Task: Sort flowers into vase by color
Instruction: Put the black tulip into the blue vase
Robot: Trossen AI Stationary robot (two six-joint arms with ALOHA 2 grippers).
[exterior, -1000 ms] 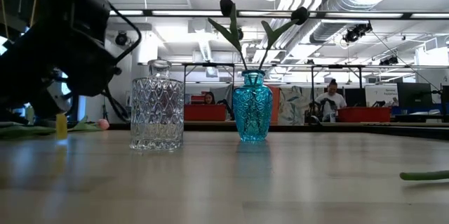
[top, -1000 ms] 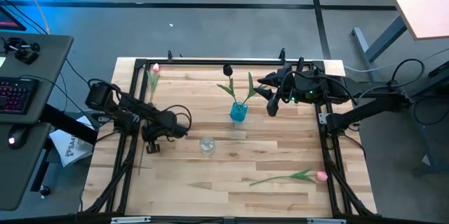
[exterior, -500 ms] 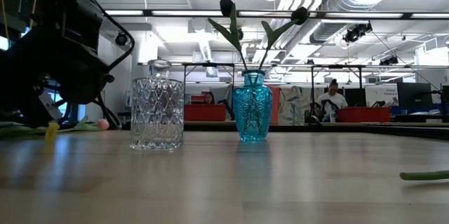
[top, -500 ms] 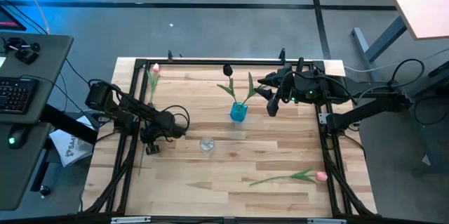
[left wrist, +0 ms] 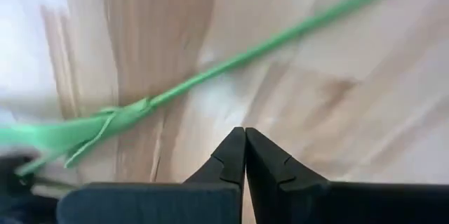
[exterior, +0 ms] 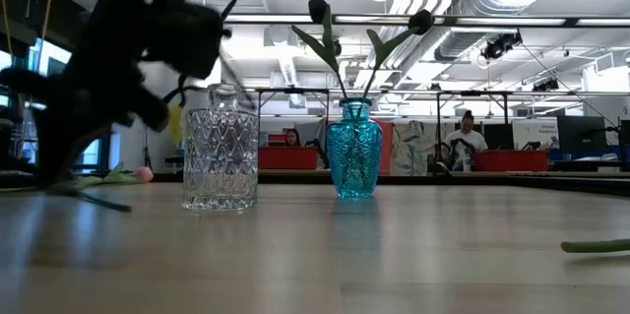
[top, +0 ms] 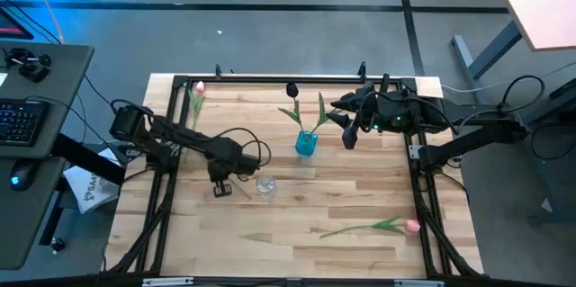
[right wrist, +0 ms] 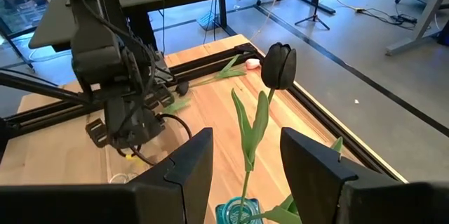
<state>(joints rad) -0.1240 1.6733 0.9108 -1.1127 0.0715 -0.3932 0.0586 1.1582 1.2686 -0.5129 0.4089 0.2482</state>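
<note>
Two dark tulips (exterior: 318, 7) stand with their stems in the blue vase (top: 306, 144). An empty clear glass vase (top: 265, 184) stands left of it. One pink tulip (top: 198, 89) lies along the table's far left, its green stem (left wrist: 231, 66) flat on the wood. Another pink tulip (top: 396, 225) lies at the near right. My left gripper (top: 222, 188) hangs shut just left of the glass vase, above the stem of a dark tulip lying under the left arm, holding nothing. My right gripper (top: 349, 134) hovers open to the right of the blue vase, with a dark tulip head (right wrist: 279, 64) ahead of it.
Black frame rails (top: 297, 78) run along the table's far edge and both sides. A desk with a keyboard (top: 22, 125) stands off the table's left. Bare wood lies between the vases and the near edge. People sit in the room behind (exterior: 463, 142).
My left gripper has swung from near the table's left side toward the right, up to the glass vase, rising a little and tipping as it went, its fingers still shut. The stem of the dark tulip under the left arm has swung right, toward the glass vase. The right arm, the vases and the other tulips have kept still.
</note>
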